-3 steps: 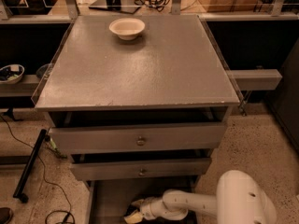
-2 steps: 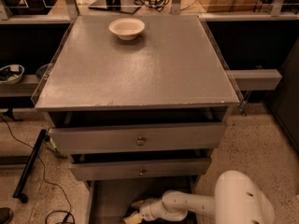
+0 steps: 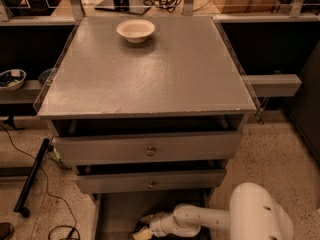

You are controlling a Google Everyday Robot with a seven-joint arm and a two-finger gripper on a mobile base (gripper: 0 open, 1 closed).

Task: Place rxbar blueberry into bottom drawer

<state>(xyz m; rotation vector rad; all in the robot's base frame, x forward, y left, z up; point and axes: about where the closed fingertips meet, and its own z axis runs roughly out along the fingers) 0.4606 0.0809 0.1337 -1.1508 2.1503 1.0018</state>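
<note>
One gripper (image 3: 142,232) inside bottom drawer (image 3: 119,212), grip unclear; two upper drawers (image 3: 200,146); one bowl (image 3: 135,30)

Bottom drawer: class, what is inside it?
Inside the bottom drawer the gripper sits low over the grey floor. The drawer's back is covered by the drawers above, and whatever lies under the gripper is hidden.

The cabinet top (image 3: 150,74) is plain grey, the bowl (image 3: 135,30) cream-white and the knob (image 3: 150,151) brass. The floor (image 3: 280,154) is speckled beige. Low in the grey bottom drawer (image 3: 120,211), the gripper (image 3: 142,230) is pale tan on a white arm (image 3: 210,218).
</note>
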